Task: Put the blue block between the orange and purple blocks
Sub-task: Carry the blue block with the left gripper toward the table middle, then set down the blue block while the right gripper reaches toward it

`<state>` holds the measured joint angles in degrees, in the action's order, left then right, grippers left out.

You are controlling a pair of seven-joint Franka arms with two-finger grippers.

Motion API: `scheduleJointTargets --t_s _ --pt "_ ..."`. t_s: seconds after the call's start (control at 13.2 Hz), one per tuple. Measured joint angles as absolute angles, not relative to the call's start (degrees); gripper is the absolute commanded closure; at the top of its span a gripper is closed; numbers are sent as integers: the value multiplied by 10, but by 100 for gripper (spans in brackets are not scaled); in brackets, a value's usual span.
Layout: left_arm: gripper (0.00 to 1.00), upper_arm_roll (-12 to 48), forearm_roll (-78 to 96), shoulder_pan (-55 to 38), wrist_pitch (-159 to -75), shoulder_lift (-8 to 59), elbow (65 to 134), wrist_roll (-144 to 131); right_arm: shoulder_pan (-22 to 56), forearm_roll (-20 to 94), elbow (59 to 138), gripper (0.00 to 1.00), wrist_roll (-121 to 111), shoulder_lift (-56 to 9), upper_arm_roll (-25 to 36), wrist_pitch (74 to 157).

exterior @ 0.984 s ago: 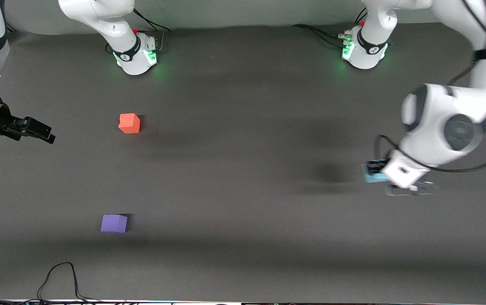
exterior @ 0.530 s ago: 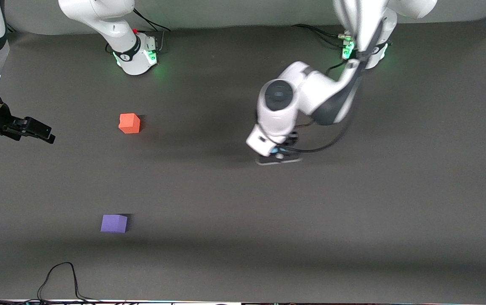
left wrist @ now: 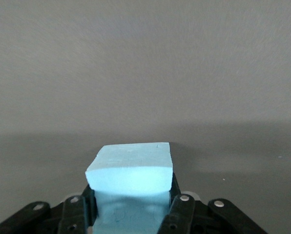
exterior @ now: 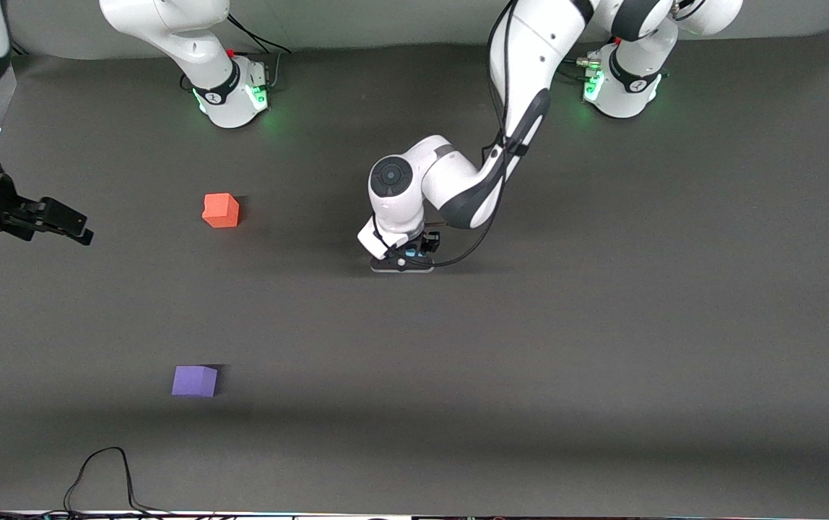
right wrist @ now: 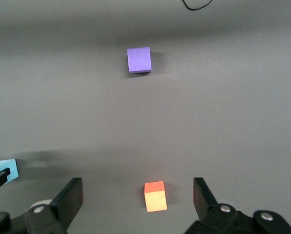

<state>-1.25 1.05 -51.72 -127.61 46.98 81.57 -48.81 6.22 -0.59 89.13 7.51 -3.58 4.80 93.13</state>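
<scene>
My left gripper (exterior: 409,258) is shut on the light blue block (exterior: 410,253) over the middle of the table, toward the left arm's end from the other cubes. In the left wrist view the blue block (left wrist: 131,168) sits squeezed between the black fingers of the left gripper (left wrist: 133,209). The orange block (exterior: 221,210) lies toward the right arm's end. The purple block (exterior: 195,380) lies nearer the front camera than the orange one. My right gripper (exterior: 75,225) waits open and empty at the right arm's end. The right wrist view shows the orange block (right wrist: 155,196) and the purple block (right wrist: 139,59).
A black cable (exterior: 104,469) loops on the table's edge nearest the front camera, near the purple block. The dark mat (exterior: 530,375) covers the table. The arm bases (exterior: 230,94) stand along the edge farthest from the front camera.
My left arm has swung with the blue block from the left arm's end of the table to its middle, toward the orange and purple blocks. The right arm has barely moved.
</scene>
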Motion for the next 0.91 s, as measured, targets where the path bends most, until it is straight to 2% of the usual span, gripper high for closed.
scheduleJointTargets --t_s 0.08,0.53,0.68,0.91 --pt "0 -13 10 -518 -1279 472 812 -488 69 -10 892 0 75 -43 48 931" --pt "0 -22 10 -517 -1272 462 791 -488 95 7 891 0 75 -68 44 913" --pt "0 -27 11 -502 -1213 426 781 -478 122 31 891 0 76 -73 43 914" --pt "0 -31 28 -424 -1106 334 791 -404 174 41 891 0 115 -87 41 932"
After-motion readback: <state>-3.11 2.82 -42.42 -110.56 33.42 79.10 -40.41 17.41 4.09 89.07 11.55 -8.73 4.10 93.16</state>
